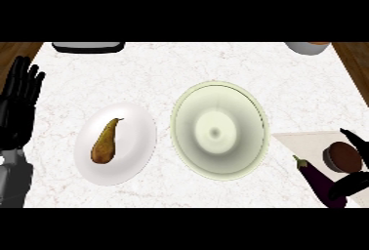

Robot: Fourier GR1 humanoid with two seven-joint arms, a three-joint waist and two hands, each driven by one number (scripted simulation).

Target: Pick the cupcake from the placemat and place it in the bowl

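Sitting on the pale placemat [302, 144] at the right edge of the white marble tabletop [187, 63] is the cupcake [344, 157], a dark brown round thing seen from above. The right hand [353, 183] is at it: one black finger lies along its far side and the rest of the hand curves below its near side, so the fingers [353, 139] are spread around the cupcake. Whether they actually touch it I cannot tell. The cupcake rests on the placemat, not lifted.

Just beside the cupcake, on the near left part of the placemat, lies a purple eggplant [314, 176], its green stem pointing toward the middle of the tabletop and its far end hidden under the hand.

The bowl [219, 129], pale green and wide, stands in the middle of the tabletop, just left of the placemat's corner. Nothing lies in it. Left of the bowl, close by but apart, is a white plate [137, 127] with a brownish pear [105, 142] lying on it, stem pointing away.

The left hand [18, 105] shows at the left edge, fingers straight and up, resting open beyond the tabletop's side.

At the far edge a dark tray-like object [88, 47] and a round pot [308, 47] are partly cut off.
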